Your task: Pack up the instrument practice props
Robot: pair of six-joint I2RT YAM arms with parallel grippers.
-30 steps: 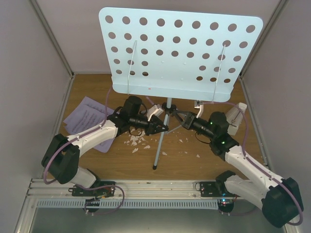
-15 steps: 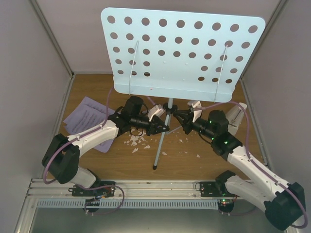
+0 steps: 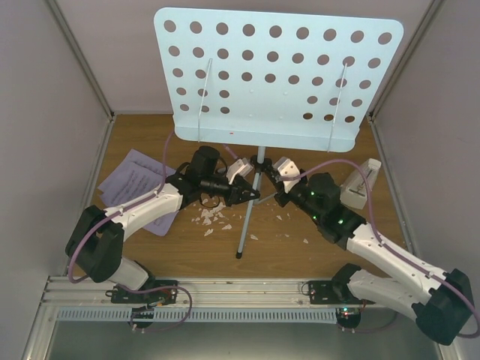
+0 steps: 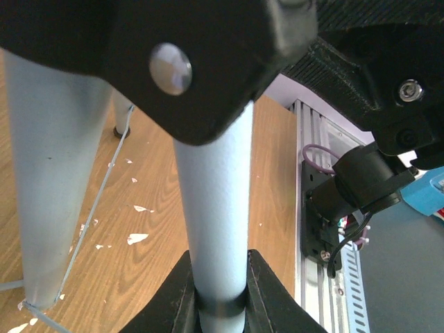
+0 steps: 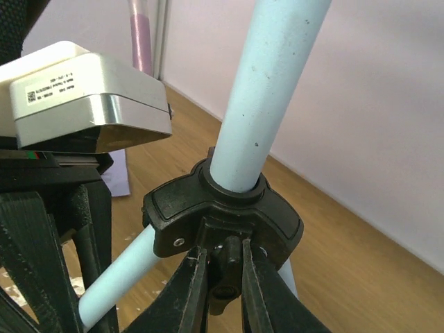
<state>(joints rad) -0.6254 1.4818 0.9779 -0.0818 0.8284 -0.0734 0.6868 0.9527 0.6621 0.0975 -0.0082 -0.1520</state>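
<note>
The pale blue music stand, with its round-holed desk (image 3: 277, 75), stands mid-table on tripod legs. My left gripper (image 3: 253, 196) is shut on one pale blue tube (image 4: 215, 208) of the stand, which fills the gap between the fingers (image 4: 218, 298). My right gripper (image 3: 273, 189) is shut on the small black knob (image 5: 225, 267) under the black tripod hub (image 5: 222, 215), from which the upright tube (image 5: 267, 90) rises. Printed sheet-music pages (image 3: 135, 180) lie at the left. The white pyramid metronome (image 3: 360, 184) stands at the right.
White crumbs (image 3: 214, 217) are scattered on the wooden table in front of the stand. One leg (image 3: 246, 225) reaches toward the metal rail (image 3: 225, 289) at the near edge. Grey walls close in on both sides. The left arm's wrist camera (image 5: 83, 90) sits close beside the hub.
My right arm has swung left and in toward the hub, its wrist turning. The desk has shifted slightly left. The left arm has held still.
</note>
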